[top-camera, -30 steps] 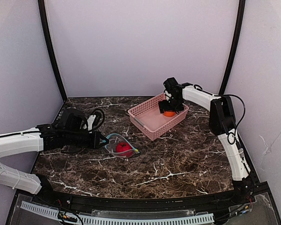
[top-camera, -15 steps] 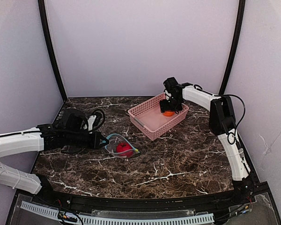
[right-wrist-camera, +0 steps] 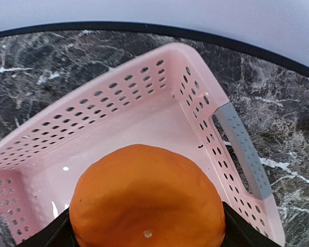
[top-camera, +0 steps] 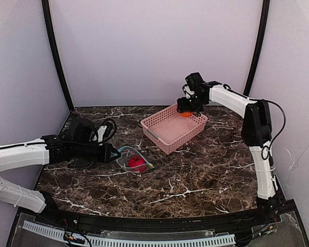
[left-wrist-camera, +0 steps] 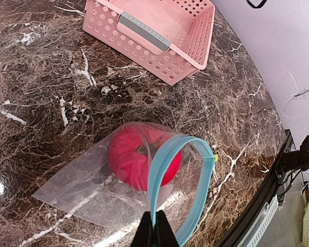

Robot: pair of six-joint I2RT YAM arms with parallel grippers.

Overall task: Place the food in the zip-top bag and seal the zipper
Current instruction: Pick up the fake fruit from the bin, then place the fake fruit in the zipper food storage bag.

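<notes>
A: Step in hand?
B: Fetching the second food, I judged. Right gripper was clamped on the round orange toy food, over the pink slotted plastic basket near the marble table's far edge.
A: Bag?
B: Clear zip-top bag lay left of centre with the round red toy food inside. Left gripper was pinched together on the teal-blue zipper strip. Next move calls for dropping the orange into the mouth.

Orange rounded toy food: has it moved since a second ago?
Yes. Held in the right gripper, the orange toy food has risen off the floor of the pink slotted plastic basket, toward its far rim.
</notes>
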